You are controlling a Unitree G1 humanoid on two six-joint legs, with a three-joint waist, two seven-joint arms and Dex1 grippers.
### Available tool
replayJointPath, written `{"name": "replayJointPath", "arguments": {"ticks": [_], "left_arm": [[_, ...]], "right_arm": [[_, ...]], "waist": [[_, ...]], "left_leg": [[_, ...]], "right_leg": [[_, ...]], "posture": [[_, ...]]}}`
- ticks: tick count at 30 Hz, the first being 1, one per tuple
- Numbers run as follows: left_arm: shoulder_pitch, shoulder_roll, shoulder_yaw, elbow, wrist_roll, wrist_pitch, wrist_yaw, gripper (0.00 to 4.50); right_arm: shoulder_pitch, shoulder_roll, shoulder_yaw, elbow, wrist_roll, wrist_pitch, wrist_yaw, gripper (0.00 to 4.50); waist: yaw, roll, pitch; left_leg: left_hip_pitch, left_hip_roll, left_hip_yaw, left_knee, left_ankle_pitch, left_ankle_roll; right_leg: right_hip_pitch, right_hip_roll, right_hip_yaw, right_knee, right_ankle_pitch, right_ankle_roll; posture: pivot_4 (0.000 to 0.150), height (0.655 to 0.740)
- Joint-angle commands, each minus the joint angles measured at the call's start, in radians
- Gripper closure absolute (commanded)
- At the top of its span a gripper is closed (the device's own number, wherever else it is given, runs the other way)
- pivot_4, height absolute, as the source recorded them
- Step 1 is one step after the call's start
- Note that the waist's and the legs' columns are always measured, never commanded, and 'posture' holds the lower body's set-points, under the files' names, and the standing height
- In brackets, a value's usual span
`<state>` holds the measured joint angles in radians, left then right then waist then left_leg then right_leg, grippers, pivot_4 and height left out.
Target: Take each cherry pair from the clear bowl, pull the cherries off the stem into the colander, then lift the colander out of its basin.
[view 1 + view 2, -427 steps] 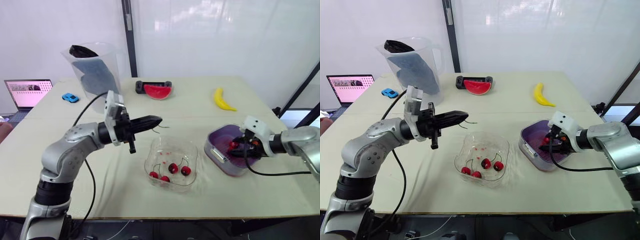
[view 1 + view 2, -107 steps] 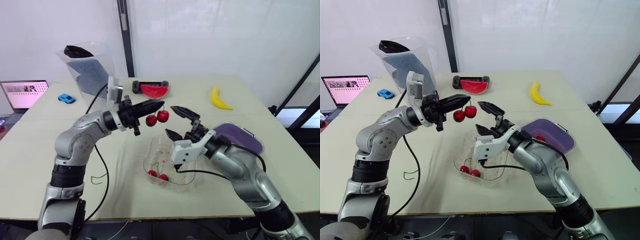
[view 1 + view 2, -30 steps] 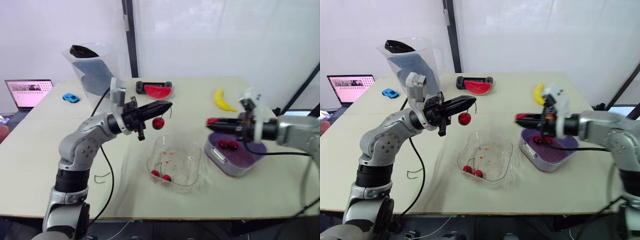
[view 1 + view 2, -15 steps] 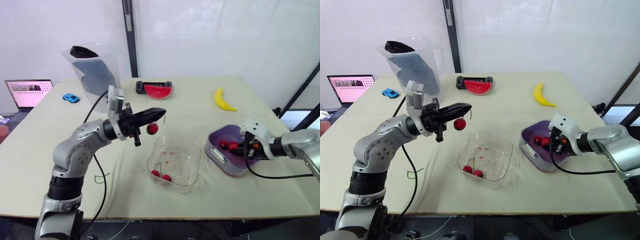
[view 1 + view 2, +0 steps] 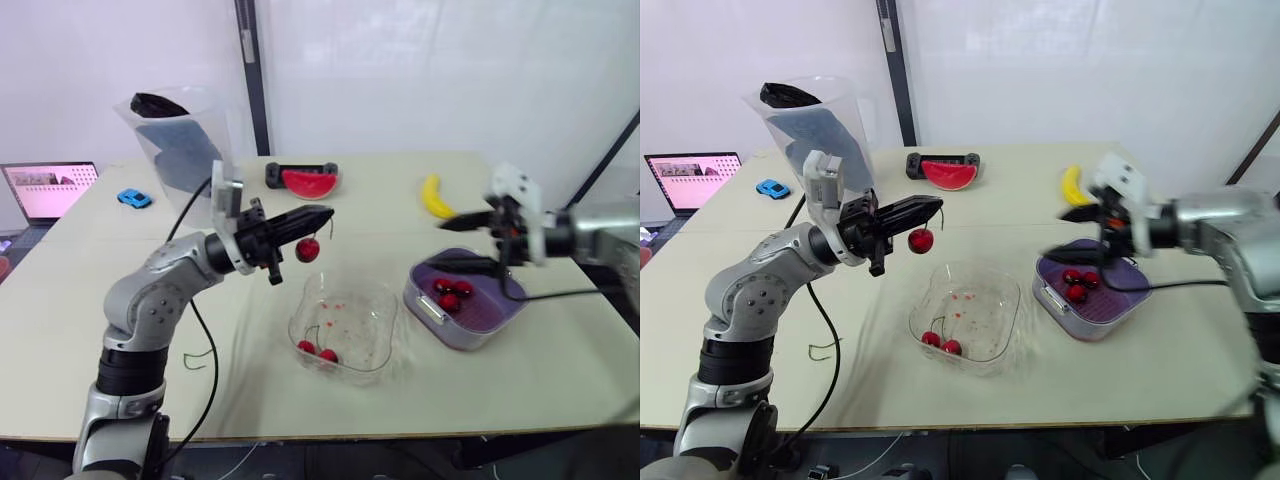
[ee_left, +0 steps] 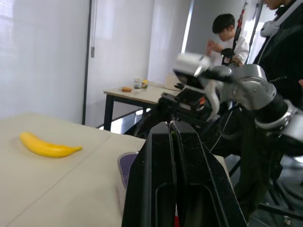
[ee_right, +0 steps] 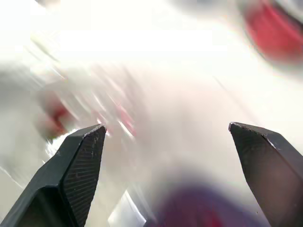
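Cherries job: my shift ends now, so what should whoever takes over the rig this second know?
Left gripper: shut on a stem, one cherry hanging from it, held up near the clear bowl.
Right gripper: open, empty, above the colander.
Done: three cherries lie in the colander.
Left: pull off the hanging cherry, do the last pair in the bowl, then lift the colander out of its basin.
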<state>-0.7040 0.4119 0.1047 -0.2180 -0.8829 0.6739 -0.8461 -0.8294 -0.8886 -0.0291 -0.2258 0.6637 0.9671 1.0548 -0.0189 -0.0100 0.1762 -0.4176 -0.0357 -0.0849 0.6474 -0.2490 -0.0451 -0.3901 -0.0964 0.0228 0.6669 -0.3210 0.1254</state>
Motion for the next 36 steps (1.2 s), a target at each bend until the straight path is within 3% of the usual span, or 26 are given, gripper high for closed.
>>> {"name": "replayJointPath", "arguments": {"ticks": [1, 6, 16, 19, 21, 30, 33, 35, 36], "left_arm": [[-0.013, 0.002, 0.02, -0.025, -0.027, 0.003, 0.008, 4.5], [-0.02, -0.001, 0.019, -0.027, -0.031, 0.011, 0.011, 4.5], [-0.016, 0.0, 0.013, -0.037, -0.029, 0.008, 0.018, 4.5], [-0.013, -0.001, 0.013, -0.038, -0.031, 0.007, 0.019, 4.5], [-0.012, -0.001, 0.012, -0.038, -0.031, 0.007, 0.018, 4.5], [-0.011, -0.005, 0.007, -0.036, -0.024, -0.001, 0.015, 4.5], [-0.011, -0.007, 0.006, -0.034, -0.021, -0.004, 0.015, 4.5], [-0.012, -0.008, 0.006, -0.032, -0.02, -0.006, 0.014, 4.5], [-0.013, -0.008, 0.006, -0.031, -0.019, -0.007, 0.014, 4.5]], "right_arm": [[-0.015, 0.136, -0.007, -0.068, 0.066, 0.061, -0.132, 0.07], [-0.031, 0.332, -0.001, -0.088, 0.122, 0.099, -0.252, 0.07], [-0.045, 0.433, -0.001, -0.069, 0.176, 0.113, -0.326, 0.07], [-0.046, 0.446, -0.001, -0.057, 0.18, 0.12, -0.344, 0.87], [-0.047, 0.455, 0.004, -0.055, 0.185, 0.121, -0.352, 1.72], [-0.049, 0.466, 0.007, -0.046, 0.199, 0.117, -0.371, 1.72], [-0.047, 0.466, 0.004, -0.044, 0.204, 0.12, -0.379, 2.58], [-0.046, 0.464, 0.005, -0.046, 0.203, 0.117, -0.382, 3.43], [-0.045, 0.463, 0.006, -0.046, 0.203, 0.116, -0.383, 3.43]], "waist": [[0.007, 0.0, 0.0], [0.008, 0.0, 0.0], [-0.002, 0.0, 0.0], [-0.001, 0.0, 0.0], [-0.001, 0.0, 0.0], [-0.002, 0.0, 0.0], [-0.002, 0.0, 0.0], [-0.002, 0.0, 0.0], [-0.002, 0.0, 0.0]], "left_leg": [[-0.001, 0.0, 0.0, 0.0, 0.0, -0.001], [-0.005, -0.002, 0.0, 0.004, 0.003, -0.005], [-0.004, -0.002, -0.001, 0.003, 0.003, -0.005], [-0.004, -0.002, 0.0, 0.003, 0.003, -0.005], [-0.004, -0.002, 0.0, 0.003, 0.003, -0.005], [-0.004, -0.002, 0.0, 0.003, 0.003, -0.004], [-0.004, -0.002, 0.0, 0.003, 0.003, -0.004], [-0.004, -0.002, 0.0, 0.003, 0.002, -0.004], [-0.004, -0.002, 0.0, 0.003, 0.002, -0.004]], "right_leg": [[0.0, -0.001, 0.0, 0.0, 0.0, 0.0], [-0.002, -0.003, 0.0, 0.0, 0.0, 0.0], [-0.004, -0.001, 0.0, 0.002, 0.0, 0.0], [-0.004, -0.001, 0.0, 0.002, 0.0, 0.0], [-0.004, -0.001, 0.0, 0.002, 0.0, 0.0], [-0.004, -0.001, 0.0, 0.002, 0.0, 0.0], [-0.004, -0.001, 0.0, 0.002, 0.0, 0.0], [-0.004, -0.001, 0.0, 0.002, 0.0, 0.0], [-0.004, -0.001, 0.0, 0.002, 0.0, 0.0]], "posture": [[0.15, 0.74], [0.15, 0.74], [0.15, 0.74], [0.15, 0.74], [0.15, 0.74], [0.15, 0.74], [0.15, 0.74], [0.15, 0.74], [0.15, 0.74]]}}
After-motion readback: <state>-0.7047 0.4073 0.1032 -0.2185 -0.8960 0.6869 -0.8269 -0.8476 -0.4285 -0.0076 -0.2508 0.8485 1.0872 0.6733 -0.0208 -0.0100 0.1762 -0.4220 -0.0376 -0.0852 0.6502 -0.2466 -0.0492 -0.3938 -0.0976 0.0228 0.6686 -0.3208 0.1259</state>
